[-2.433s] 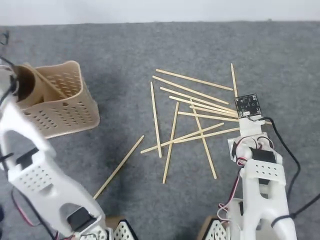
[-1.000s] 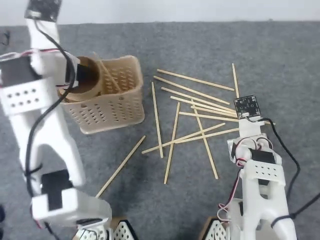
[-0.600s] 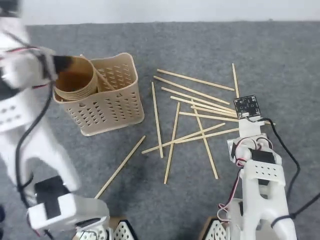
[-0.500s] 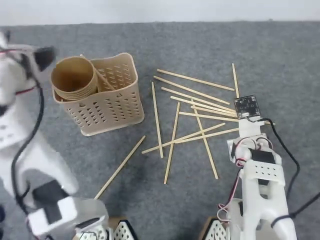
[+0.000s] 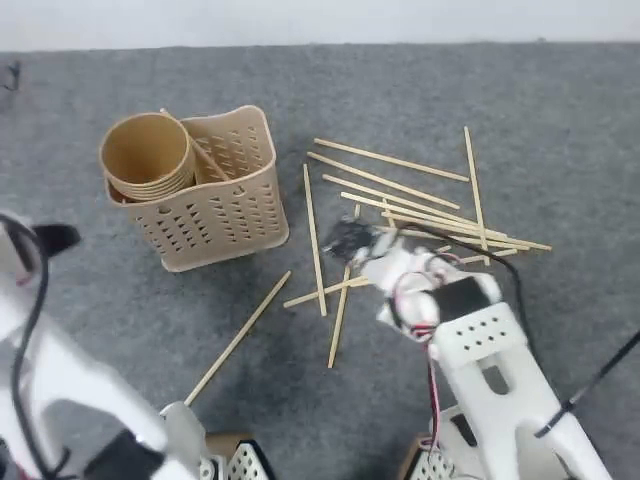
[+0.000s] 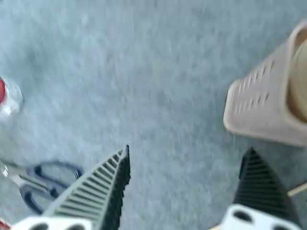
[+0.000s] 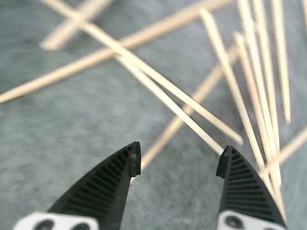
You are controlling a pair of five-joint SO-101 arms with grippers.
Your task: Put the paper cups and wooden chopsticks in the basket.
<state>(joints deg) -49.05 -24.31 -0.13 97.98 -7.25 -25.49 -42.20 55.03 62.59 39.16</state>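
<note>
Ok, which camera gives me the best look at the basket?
The high view: the whole basket shows from above, paper cups stacked inside. The left wrist view catches one perforated end. The right wrist view faces chopsticks.

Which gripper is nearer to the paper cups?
Left. The left gripper hovers over carpet beside the basket holding the paper cups; the right gripper is over the chopsticks, across the basket.

This looks like a robotics lab bench: grey felt mat (image 5: 560,110), white wall (image 5: 320,20) along the top edge, scissors (image 6: 21,182) lying loose.
</note>
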